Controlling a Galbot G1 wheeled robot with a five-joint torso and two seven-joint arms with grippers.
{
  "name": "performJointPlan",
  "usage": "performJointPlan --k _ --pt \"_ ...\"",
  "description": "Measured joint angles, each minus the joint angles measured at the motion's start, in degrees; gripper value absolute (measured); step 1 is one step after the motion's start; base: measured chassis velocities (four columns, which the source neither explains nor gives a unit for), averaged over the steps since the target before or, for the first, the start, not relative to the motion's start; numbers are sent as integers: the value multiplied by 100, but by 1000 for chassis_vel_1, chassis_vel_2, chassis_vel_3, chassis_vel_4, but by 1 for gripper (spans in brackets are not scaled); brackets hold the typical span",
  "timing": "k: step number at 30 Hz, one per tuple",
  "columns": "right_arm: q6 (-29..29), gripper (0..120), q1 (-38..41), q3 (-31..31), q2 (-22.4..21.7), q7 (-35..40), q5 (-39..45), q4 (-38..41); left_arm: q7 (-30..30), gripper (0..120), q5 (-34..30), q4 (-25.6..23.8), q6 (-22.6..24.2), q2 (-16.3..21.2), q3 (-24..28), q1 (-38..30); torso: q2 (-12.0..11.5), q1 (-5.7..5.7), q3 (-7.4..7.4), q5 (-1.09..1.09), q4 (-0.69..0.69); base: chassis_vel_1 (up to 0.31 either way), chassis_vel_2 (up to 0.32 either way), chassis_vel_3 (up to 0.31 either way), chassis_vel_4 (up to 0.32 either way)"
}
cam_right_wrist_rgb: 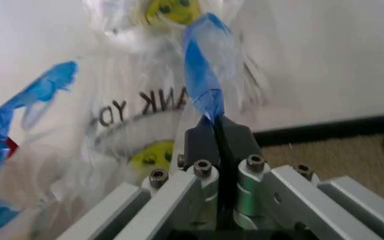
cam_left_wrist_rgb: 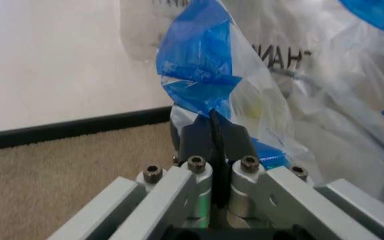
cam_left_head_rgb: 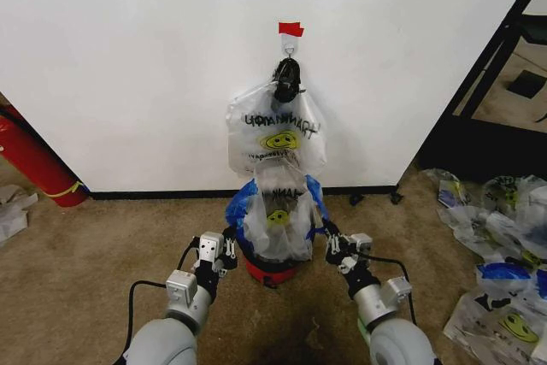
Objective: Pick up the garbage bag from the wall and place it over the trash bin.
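The garbage bag [cam_left_head_rgb: 275, 215], translucent with blue handles and a yellow smiley, is stretched between both grippers low in front of the wall [cam_left_head_rgb: 128, 57]. It drapes over the trash bin [cam_left_head_rgb: 273, 273], whose red base shows beneath it. My left gripper [cam_left_head_rgb: 229, 238] is shut on the bag's blue handle; in the left wrist view the gripper [cam_left_wrist_rgb: 213, 122] pinches blue plastic [cam_left_wrist_rgb: 199, 60]. On the other side my right gripper [cam_left_head_rgb: 329, 235] is shut on the other blue handle, and the right wrist view has this gripper [cam_right_wrist_rgb: 215, 125] clamping a blue strip [cam_right_wrist_rgb: 202, 75].
A second bag with dark lettering [cam_left_head_rgb: 275, 130] hangs from a hook under red tape [cam_left_head_rgb: 291, 29] right above. A red cylinder [cam_left_head_rgb: 34, 164] leans at the left wall. Several loose bags [cam_left_head_rgb: 496, 245] lie on the carpet at right, beside a black frame [cam_left_head_rgb: 491, 66].
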Motion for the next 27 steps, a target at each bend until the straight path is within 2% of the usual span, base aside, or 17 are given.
performJointPlan --k 12,27 --pt "-249 0 -368 164 211 362 45 -17 -42 0 -49 -184 211 137 -173 491 0 0 0 0 0 0 0 0 0" --pt "-866 0 -43 41 380 746 415 -329 -116 0 -240 -46 400 157 -161 594 0 1 1 0 0 0 0 0 0"
